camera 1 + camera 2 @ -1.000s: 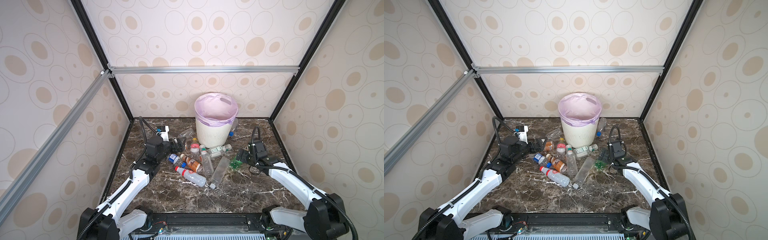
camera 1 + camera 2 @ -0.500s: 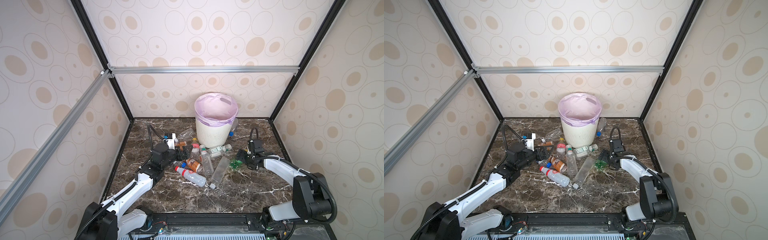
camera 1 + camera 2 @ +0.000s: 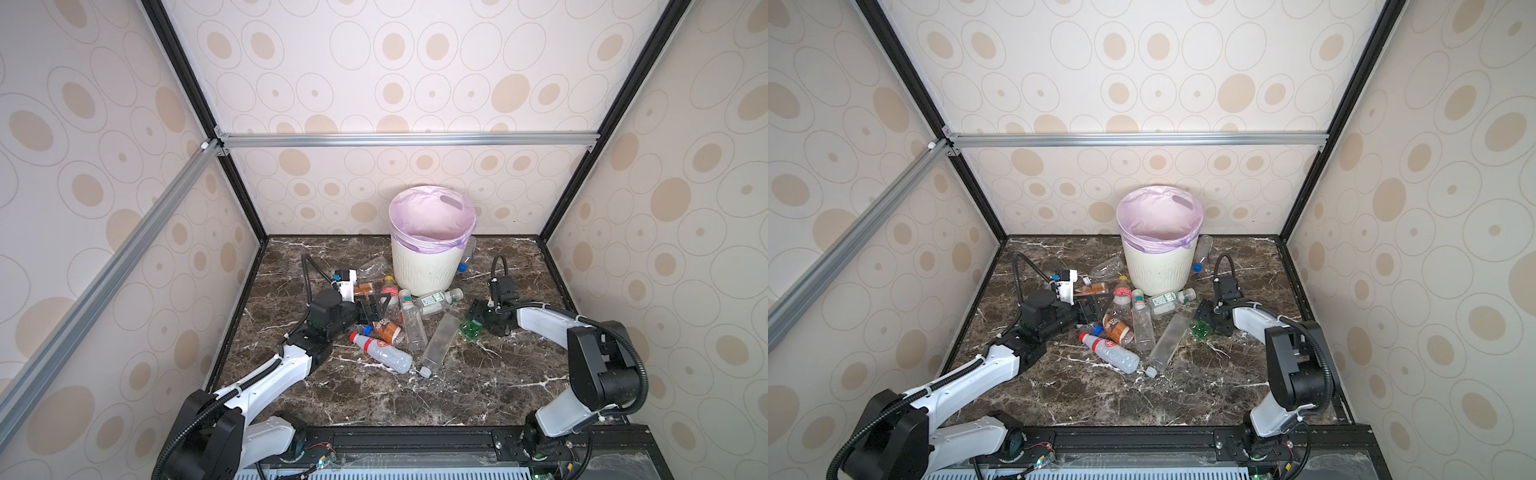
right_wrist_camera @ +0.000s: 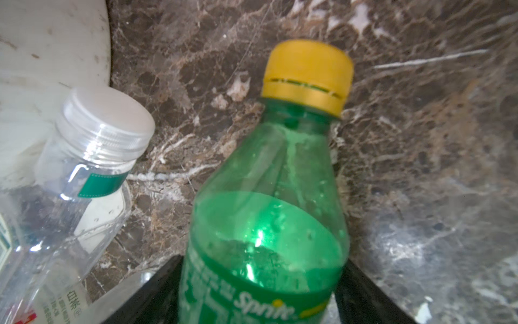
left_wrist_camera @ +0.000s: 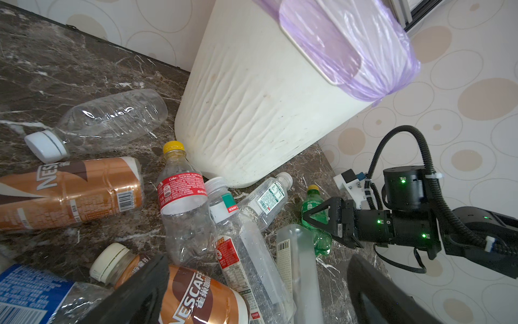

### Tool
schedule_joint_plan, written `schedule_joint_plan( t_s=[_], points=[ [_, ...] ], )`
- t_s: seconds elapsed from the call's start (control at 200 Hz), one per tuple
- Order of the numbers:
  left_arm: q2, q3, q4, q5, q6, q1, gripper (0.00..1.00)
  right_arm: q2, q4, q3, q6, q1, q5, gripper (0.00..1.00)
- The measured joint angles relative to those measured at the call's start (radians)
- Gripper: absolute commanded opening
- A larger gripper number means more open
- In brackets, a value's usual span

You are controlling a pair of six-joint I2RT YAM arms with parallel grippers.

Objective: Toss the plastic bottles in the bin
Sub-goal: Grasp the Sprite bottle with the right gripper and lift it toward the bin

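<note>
Bottles [image 3: 415,328] lie scattered before upright, seemingly empty bin [image 3: 424,270].

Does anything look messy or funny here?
Yes. The plastic bottles lie tipped over in a jumble on the marble table in front of the bin, while none shows inside its lilac liner. The clear bottle left of the bin looks crumpled, and a blue-capped bottle sits apart at its right.

Both top views look down from high at the front over the whole tabletop [image 3: 374,399]. Left wrist camera sits low, facing the bin [image 5: 252,112] across the bottles [image 5: 182,202]; right wrist camera hugs the green bottle [image 4: 266,224], shared by all views.
</note>
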Motion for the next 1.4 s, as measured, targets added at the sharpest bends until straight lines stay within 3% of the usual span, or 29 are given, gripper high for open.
schedule_joint_plan(
  t_s=[0.245,0.5,0.835,1.4],
  points=[
    [0.005,0.0,0.002,-0.003,-0.008,-0.005,0.99,0.006,0.02,0.0,-0.009,-0.014,0.003,0.52],
    [-0.016,0.035,-0.031,-0.024,-0.002,-0.01,0.99,-0.179,-0.048,0.028,-0.058,-0.015,0.046,0.49],
    [0.011,0.174,-0.06,-0.027,0.038,-0.031,0.99,-0.388,-0.034,0.333,-0.164,-0.008,0.076,0.47],
    [0.072,0.424,-0.12,-0.067,0.133,-0.05,0.99,-0.267,0.226,0.735,-0.412,0.14,0.131,0.46]
  ],
)
